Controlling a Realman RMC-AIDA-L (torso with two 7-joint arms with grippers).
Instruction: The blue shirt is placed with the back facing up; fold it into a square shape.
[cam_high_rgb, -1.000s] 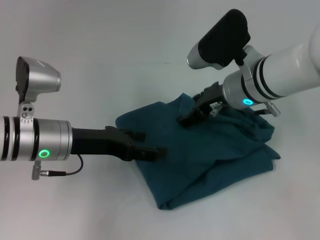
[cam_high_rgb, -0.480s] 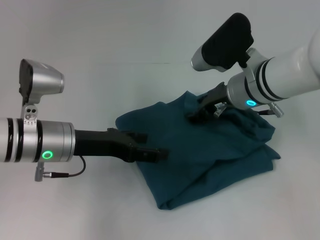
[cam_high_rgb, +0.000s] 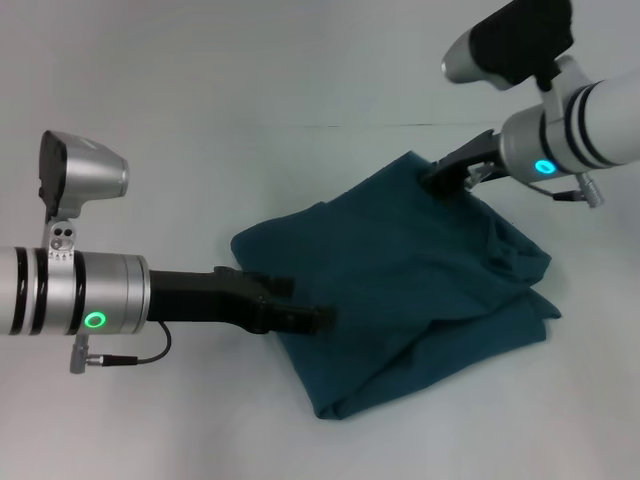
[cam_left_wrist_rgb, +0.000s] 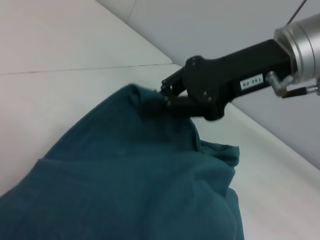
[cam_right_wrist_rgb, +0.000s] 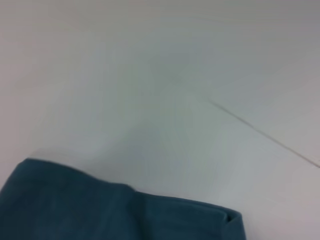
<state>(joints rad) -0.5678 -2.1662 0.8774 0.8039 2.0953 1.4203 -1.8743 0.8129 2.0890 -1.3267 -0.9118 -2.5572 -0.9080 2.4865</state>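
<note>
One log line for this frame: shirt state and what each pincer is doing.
blue shirt: bunched, not square | right pincer: closing on shirt's far edge | left pincer: over shirt's near-left edge

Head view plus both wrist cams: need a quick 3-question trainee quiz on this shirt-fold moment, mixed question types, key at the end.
1. True or false: the right pincer is closing on the far edge of the dark teal-blue cotton shirt.
2. Where is the left pincer? A) over the shirt's near left edge, above the white table; B) above the shirt's middle; C) off the table.
3. Fill in: the shirt lies as a ___ heap, not yet square.

Key: 1 true; 2 A; 3 rumpled.
</note>
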